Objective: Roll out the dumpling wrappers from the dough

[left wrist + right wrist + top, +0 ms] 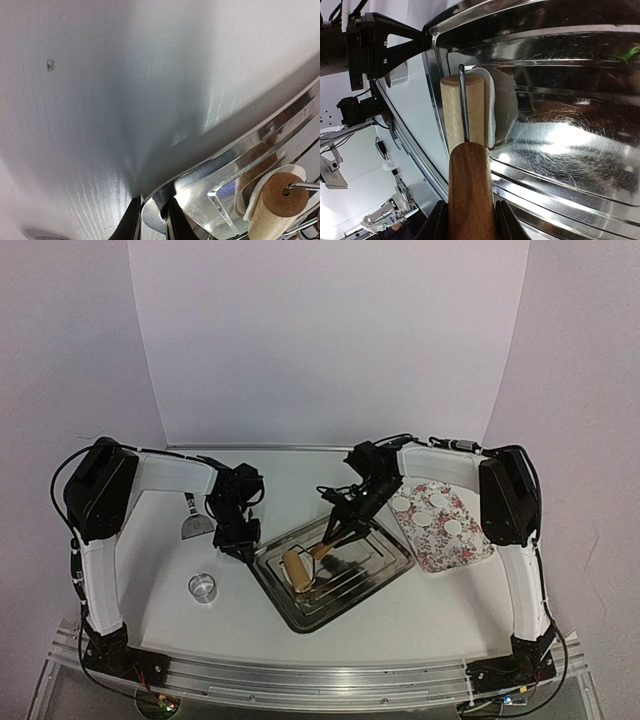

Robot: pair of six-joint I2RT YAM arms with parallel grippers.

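Dough (502,107) lay under your roller (462,107). Your right gripper (470,222) clasped its handle (470,185); the left gripper (152,222) pinched the tray (225,155) steady.

Top view: fixed high behind the rig, looks down and forward over the whole table (440,615). Left wrist: very close, low over the table, faces the tray (225,155) corner. Right wrist: close, looks along the roller (451,115) into the tray. All three share tray and roller.

White table (300,468): tray (370,566), plate (442,546), ring (203,587), scraper (194,526)
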